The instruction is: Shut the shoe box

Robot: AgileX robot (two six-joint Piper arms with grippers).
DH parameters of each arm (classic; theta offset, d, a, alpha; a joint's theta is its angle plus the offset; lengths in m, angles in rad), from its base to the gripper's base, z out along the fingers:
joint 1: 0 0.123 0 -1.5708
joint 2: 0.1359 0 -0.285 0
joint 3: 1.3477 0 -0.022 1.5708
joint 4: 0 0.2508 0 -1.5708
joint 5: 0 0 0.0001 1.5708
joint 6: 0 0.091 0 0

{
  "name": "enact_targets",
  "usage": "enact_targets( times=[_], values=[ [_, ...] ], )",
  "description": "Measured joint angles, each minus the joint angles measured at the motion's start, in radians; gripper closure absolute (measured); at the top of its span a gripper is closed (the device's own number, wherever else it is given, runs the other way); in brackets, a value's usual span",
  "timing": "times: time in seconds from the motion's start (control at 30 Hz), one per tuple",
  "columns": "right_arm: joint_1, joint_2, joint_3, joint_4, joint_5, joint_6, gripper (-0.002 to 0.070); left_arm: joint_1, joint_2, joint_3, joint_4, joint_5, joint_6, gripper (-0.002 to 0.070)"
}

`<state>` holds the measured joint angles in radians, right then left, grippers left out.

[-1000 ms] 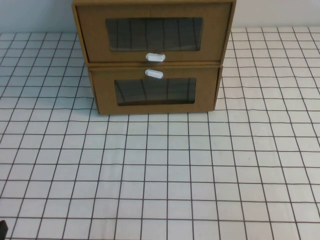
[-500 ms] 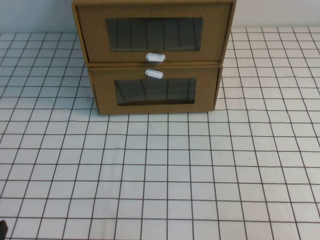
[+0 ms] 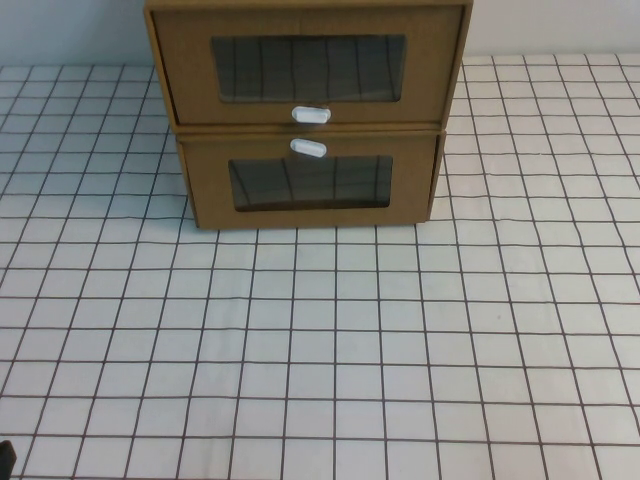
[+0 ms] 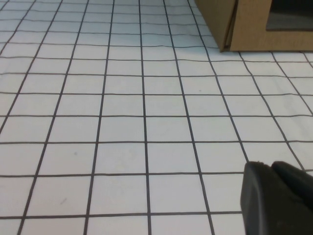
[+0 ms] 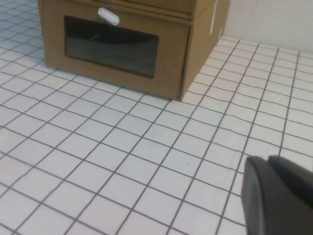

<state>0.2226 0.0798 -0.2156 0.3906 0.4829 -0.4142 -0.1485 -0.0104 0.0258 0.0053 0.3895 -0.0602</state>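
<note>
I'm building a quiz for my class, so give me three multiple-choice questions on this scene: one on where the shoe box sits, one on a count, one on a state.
1. Where is the shoe box? A on the lower box; B beneath it; C beside it.
2. How many white handles show? A one; B two; C four.
3. Is a gripper touching the shoe box? A yes, gripping its handle; B yes, pushing its front; C no.

Answers:
1 A: it rests on the lower box.
2 B: there is one on each drawer front.
3 C: the left gripper and right gripper hang over the table, short of both boxes.
</note>
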Motion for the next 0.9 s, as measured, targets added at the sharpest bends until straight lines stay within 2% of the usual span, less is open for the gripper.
enact_targets(
  times=[0.07, 0.33, 0.9],
  values=[
    [0.000, -0.051, 0.048, -0.037, -0.034, 0.025, 0.0689, 0.000, 0.000, 0.000, 0.000, 0.000, 0.000, 0.0680],
    [-0.024, -0.089, 0.227, -0.257, -0.156, 0.309, 0.0689, 0.000, -0.001, 0.000, 0.000, 0.004, 0.000, 0.0680],
    [-0.024, -0.091, 0.240, -0.272, -0.134, 0.342, 0.0689, 0.000, -0.001, 0.000, 0.002, 0.004, 0.000, 0.0680]
  ],
)
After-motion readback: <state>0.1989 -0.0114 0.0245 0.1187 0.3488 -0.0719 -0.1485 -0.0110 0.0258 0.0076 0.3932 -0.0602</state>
